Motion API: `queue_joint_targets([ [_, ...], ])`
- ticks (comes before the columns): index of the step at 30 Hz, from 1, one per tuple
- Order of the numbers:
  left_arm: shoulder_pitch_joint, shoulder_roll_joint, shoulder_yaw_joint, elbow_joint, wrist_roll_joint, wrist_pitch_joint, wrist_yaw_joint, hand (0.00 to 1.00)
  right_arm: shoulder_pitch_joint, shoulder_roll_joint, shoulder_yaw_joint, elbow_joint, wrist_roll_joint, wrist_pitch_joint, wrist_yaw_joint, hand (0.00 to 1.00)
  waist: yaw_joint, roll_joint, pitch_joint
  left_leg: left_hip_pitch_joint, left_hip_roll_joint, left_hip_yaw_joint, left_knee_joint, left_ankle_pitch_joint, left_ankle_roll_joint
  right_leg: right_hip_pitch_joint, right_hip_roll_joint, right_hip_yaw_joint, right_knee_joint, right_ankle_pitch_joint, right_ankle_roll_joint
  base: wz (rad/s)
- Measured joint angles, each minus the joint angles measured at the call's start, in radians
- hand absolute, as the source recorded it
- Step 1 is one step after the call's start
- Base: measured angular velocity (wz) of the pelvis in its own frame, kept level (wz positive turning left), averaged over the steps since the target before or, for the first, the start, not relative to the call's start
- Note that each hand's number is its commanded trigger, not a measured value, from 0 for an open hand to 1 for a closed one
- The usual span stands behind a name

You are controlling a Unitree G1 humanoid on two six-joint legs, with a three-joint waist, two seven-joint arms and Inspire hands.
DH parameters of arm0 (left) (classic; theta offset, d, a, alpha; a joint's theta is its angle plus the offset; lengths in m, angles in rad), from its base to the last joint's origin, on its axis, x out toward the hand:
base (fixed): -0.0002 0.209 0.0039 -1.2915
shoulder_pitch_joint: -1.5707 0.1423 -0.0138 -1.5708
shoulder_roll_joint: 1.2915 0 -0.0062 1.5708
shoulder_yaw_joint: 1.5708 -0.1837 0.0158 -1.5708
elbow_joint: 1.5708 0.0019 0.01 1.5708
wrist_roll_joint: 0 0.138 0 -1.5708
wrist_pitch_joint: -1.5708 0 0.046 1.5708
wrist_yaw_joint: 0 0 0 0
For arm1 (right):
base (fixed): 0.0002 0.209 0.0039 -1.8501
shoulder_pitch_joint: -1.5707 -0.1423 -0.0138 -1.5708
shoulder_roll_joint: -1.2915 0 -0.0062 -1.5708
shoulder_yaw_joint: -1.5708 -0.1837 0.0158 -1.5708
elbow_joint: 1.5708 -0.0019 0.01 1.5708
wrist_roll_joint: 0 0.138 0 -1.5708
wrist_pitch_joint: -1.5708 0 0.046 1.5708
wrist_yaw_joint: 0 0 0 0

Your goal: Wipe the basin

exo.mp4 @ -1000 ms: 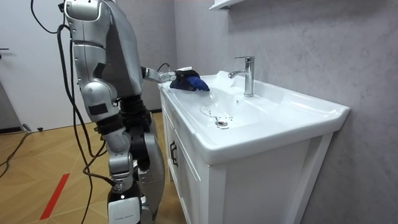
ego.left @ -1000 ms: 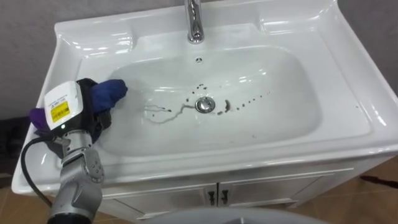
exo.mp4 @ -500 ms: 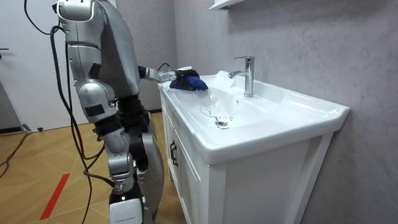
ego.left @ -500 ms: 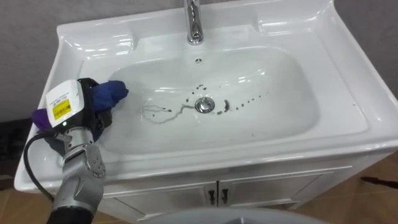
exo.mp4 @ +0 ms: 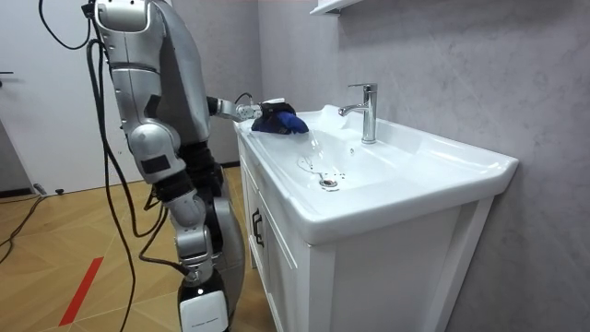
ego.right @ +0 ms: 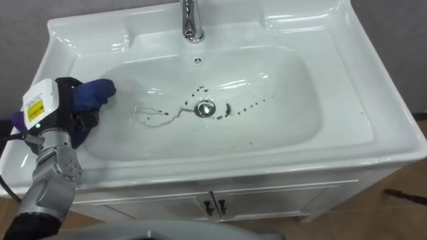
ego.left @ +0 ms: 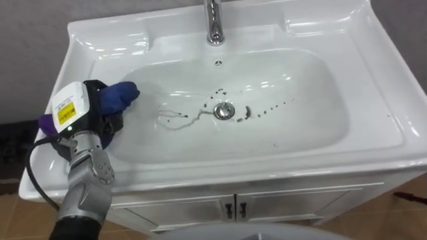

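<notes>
Plainly, the fingers (ego.left: 109, 124) of the left hand (ego.left: 83, 110) are curled tight into the cloth (ego.left: 121, 95). They bunch it into a pad with one blue end poking out ahead (a purple corner trails back by the wrist). That grip looks meant to keep the wad from slipping under pressure. The pad sits on the basin (ego.left: 320, 133) where its slope begins, by the left edge of the counter (ego.left: 393, 80), likely so a stroke can sweep down and inward. The dirt lies well apart from it: a thin streak (ego.left: 177, 119) and dark specks (ego.left: 270, 107) around the drain (ego.left: 225, 111), all unwiped. The tap (ego.left: 213, 27) stands at the back edge, out of that path. The robot stands close against the counter's front edge.
</notes>
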Motion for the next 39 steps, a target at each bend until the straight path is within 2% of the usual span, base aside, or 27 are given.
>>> queue_joint_targets([
  [3,0.001,0.000,0.001,-0.020,0.017,0.004,-0.001,1.00,-0.004,0.003,0.005,0.006,0.001,-0.021,0.000,0.00,-0.003,-0.007,0.0037,-0.004,-0.001,-0.006,0.001,0.000,0.000,0.004,-0.001,-0.006,-0.008,0.000,0.000,0.06],
  [5,0.002,0.000,0.001,-0.059,0.017,0.018,-0.012,1.00,-0.003,0.009,0.025,0.022,0.003,-0.036,0.000,0.00,-0.006,-0.018,0.0124,-0.014,-0.001,-0.013,0.005,0.000,0.000,0.002,-0.002,-0.012,-0.010,0.000,0.000,0.12],
  [6,0.001,0.000,0.001,-0.082,0.017,0.024,-0.012,1.00,-0.004,0.013,0.036,0.033,0.004,-0.039,0.002,0.00,-0.007,-0.024,0.0211,-0.020,-0.001,-0.017,0.013,0.000,0.000,0.001,-0.002,-0.014,-0.012,0.000,0.000,0.08],
  [9,0.001,0.000,0.005,-0.140,0.016,0.027,-0.006,1.00,-0.002,0.018,0.041,0.038,0.006,-0.045,0.004,0.00,0.000,-0.026,0.0309,-0.047,-0.002,-0.024,0.020,0.000,0.000,-0.008,-0.002,-0.019,-0.012,0.001,0.000,0.10],
  [12,0.001,0.000,0.005,-0.196,0.015,0.026,0.033,1.00,0.001,0.018,0.072,0.046,0.016,-0.063,0.003,0.00,0.000,-0.024,0.0307,-0.052,-0.002,-0.025,0.021,0.000,0.000,-0.019,-0.003,-0.019,-0.009,0.003,-0.001,0.01],
  [14,0.001,-0.002,0.005,-0.222,0.015,0.019,0.063,1.00,0.008,0.020,0.083,0.047,0.020,-0.079,0.005,0.00,0.000,-0.017,0.0261,-0.051,-0.002,-0.025,0.021,0.000,0.000,-0.019,-0.003,-0.019,-0.008,0.003,-0.001,0.00],
  [17,0.001,-0.005,0.001,-0.267,0.015,-0.015,0.108,1.00,0.011,0.024,0.098,0.063,0.025,-0.105,0.006,0.00,-0.006,-0.006,0.0191,-0.048,-0.002,-0.026,0.020,0.000,0.000,-0.015,-0.003,-0.025,-0.009,0.003,-0.001,0.00],
  [20,0.001,-0.006,-0.006,-0.280,0.017,-0.055,0.140,1.00,0.010,0.025,0.108,0.073,0.024,-0.123,0.005,0.00,-0.010,-0.005,0.0182,-0.048,-0.002,-0.026,0.020,0.000,0.000,-0.014,-0.004,-0.026,-0.009,0.003,-0.001,0.00],
  [22,0.001,-0.006,-0.009,-0.281,0.017,-0.065,0.146,1.00,0.008,0.027,0.107,0.084,0.024,-0.132,0.005,0.00,-0.019,-0.005,0.0186,-0.048,-0.002,-0.026,0.019,0.000,0.000,-0.014,-0.004,-0.027,-0.009,0.003,-0.001,0.00],
  [26,0.001,-0.006,-0.013,-0.281,0.017,-0.068,0.160,1.00,-0.001,0.028,0.107,0.091,0.024,-0.133,0.005,0.00,-0.032,-0.011,0.0224,-0.049,-0.002,-0.024,0.019,0.000,0.000,-0.017,-0.004,-0.025,-0.009,0.003,-0.001,0.00],
  [29,0.001,-0.006,-0.019,-0.281,0.016,-0.084,0.161,1.00,-0.003,0.028,0.107,0.091,0.024,-0.133,0.006,0.00,-0.035,-0.020,0.0270,-0.050,-0.003,-0.023,0.019,0.000,0.000,-0.023,-0.005,-0.024,-0.011,0.002,-0.001,0.00],
  [32,0.002,-0.006,-0.045,-0.281,0.016,-0.087,0.161,1.00,-0.002,0.029,0.107,0.100,0.024,-0.131,0.007,0.00,-0.033,-0.021,0.0265,-0.050,-0.004,-0.023,0.019,0.000,0.000,-0.023,-0.005,-0.022,-0.011,0.003,0.000,0.00],
  [36,0.002,-0.008,-0.064,-0.281,0.016,-0.089,0.161,1.00,-0.002,0.030,0.108,0.114,0.022,-0.132,0.014,0.00,-0.035,-0.008,0.0183,-0.046,-0.004,-0.023,0.019,0.000,0.000,-0.022,-0.005,-0.022,-0.009,0.003,0.000,0.00],
  [39,0.002,-0.008,-0.079,-0.281,0.016,-0.089,0.164,1.00,-0.004,0.030,0.111,0.121,0.020,-0.132,0.015,0.00,-0.038,-0.005,0.0187,-0.045,-0.004,-0.023,0.019,0.000,0.000,-0.022,-0.005,-0.022,-0.006,0.003,0.000,0.00],
])
